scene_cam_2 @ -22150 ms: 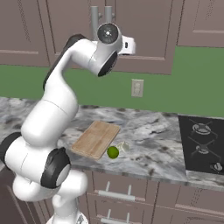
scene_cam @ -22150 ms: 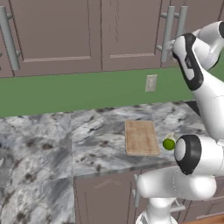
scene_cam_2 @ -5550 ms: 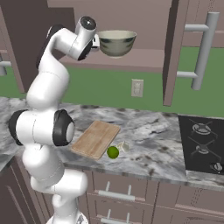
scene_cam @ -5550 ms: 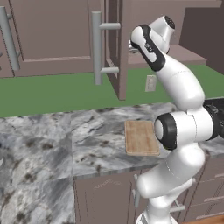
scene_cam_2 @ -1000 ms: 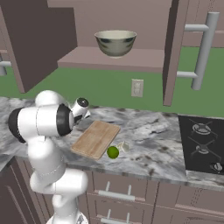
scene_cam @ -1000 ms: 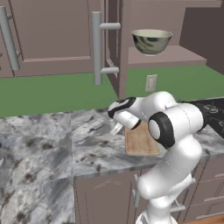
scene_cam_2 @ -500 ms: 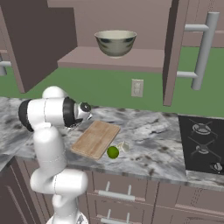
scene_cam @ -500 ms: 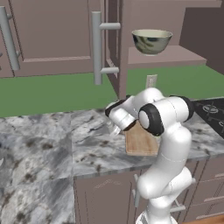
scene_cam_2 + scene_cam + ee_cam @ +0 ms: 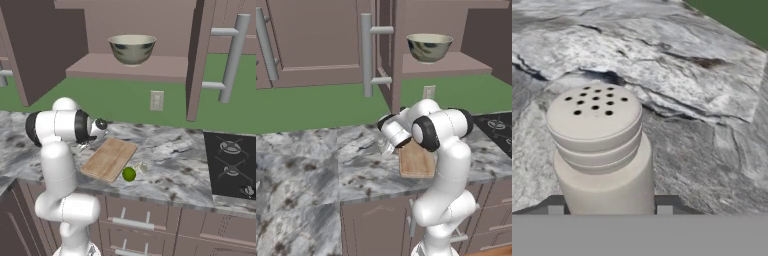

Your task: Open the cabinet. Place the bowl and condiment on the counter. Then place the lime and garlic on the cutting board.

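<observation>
Holding the condiment [image 9: 601, 150] upright between its fingers, our hand [image 9: 387, 147] hangs low over the tabletop [image 9: 316, 165], just left of the cutting board [image 9: 416, 160]. Marble lies directly beneath, so we judge lowering and letting go comes next.

Two base views flank counter [image 9: 316, 165], hand view close above condiment [image 9: 602, 150]

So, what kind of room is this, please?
It looks like a kitchen, rendered in simulation: a veined marble counter, a stovetop set into it, and an open wall cabinet with a bowl on its shelf.
</observation>
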